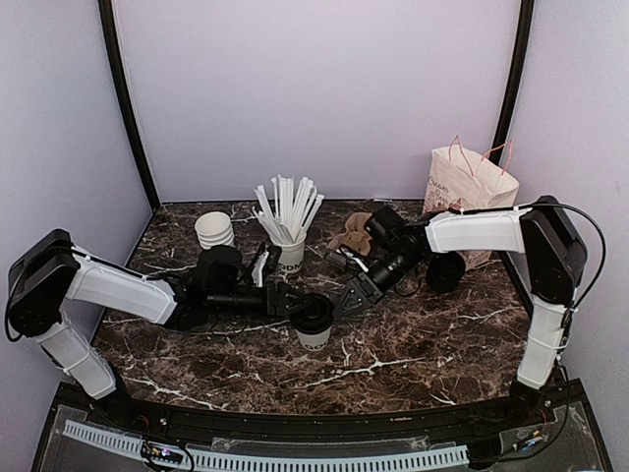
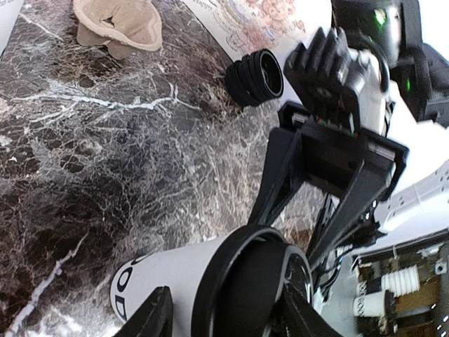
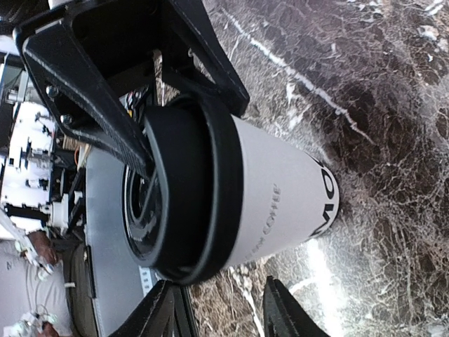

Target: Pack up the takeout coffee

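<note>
The left arm (image 1: 113, 285), lower left in the top view, and the right arm (image 1: 477, 233), at right, both wear smooth white shells between bulky black joint housings. A thin black cable (image 1: 600, 251) loops outside the right arm near the frame's right edge. Each arm ends in matte black, angular jaws; behind the right arm's sits a ribbed casing (image 2: 326, 67), upper right of the left wrist view.

L arm (image 1: 118, 290) stretched low, forearm approx level, pointing inward. L gripper (image 1: 295, 304) jaws part-spread; can't tell if clamped. R arm (image 1: 472, 234) upright at shoulder, elbow high, forearm angled down twd L gripper. R gripper (image 1: 346, 298) just ahead of L fingertips, nearly tip-to-tip, jaws apart, black-lidded white cup btwn.
</note>
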Action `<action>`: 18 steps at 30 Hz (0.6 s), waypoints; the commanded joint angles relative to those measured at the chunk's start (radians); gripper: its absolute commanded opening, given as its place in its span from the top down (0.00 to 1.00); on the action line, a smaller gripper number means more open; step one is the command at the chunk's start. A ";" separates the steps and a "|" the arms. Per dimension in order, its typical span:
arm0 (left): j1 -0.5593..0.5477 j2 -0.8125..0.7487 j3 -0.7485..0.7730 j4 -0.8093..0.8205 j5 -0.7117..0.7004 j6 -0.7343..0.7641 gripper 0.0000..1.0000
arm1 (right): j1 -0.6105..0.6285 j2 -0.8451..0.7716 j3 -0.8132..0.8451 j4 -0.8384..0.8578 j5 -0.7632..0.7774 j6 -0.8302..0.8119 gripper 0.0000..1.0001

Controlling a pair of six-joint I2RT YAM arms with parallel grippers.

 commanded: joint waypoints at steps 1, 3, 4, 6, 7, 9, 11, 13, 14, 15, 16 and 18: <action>-0.022 -0.053 0.002 -0.241 0.041 0.154 0.47 | 0.003 -0.047 0.032 -0.101 -0.013 -0.101 0.54; -0.022 -0.053 0.035 -0.242 0.077 0.181 0.45 | 0.003 -0.062 0.044 -0.125 -0.001 -0.121 0.53; -0.021 -0.045 0.044 -0.239 0.106 0.191 0.44 | 0.003 -0.067 0.050 -0.133 0.012 -0.129 0.53; -0.022 -0.030 0.060 -0.234 0.127 0.196 0.43 | 0.003 -0.078 0.049 -0.140 0.027 -0.138 0.52; -0.022 -0.028 0.070 -0.233 0.128 0.197 0.42 | 0.003 -0.080 0.046 -0.140 0.032 -0.141 0.52; -0.022 -0.024 0.088 -0.234 0.121 0.207 0.40 | 0.003 -0.087 0.042 -0.140 0.038 -0.143 0.51; -0.022 -0.026 0.118 -0.253 0.111 0.225 0.37 | 0.003 -0.091 0.040 -0.140 0.044 -0.145 0.51; -0.022 -0.031 0.153 -0.278 0.096 0.246 0.35 | 0.003 -0.091 0.043 -0.140 0.047 -0.148 0.50; -0.023 -0.031 0.164 -0.297 0.082 0.260 0.33 | 0.003 -0.091 0.045 -0.140 0.049 -0.149 0.50; -0.023 -0.032 0.191 -0.307 0.071 0.269 0.32 | 0.003 -0.090 0.048 -0.140 0.050 -0.148 0.50; -0.021 -0.032 0.203 -0.331 0.052 0.286 0.32 | 0.003 -0.088 0.051 -0.140 0.052 -0.149 0.50; -0.021 -0.024 0.258 -0.371 0.026 0.313 0.31 | 0.003 -0.083 0.058 -0.140 0.052 -0.149 0.50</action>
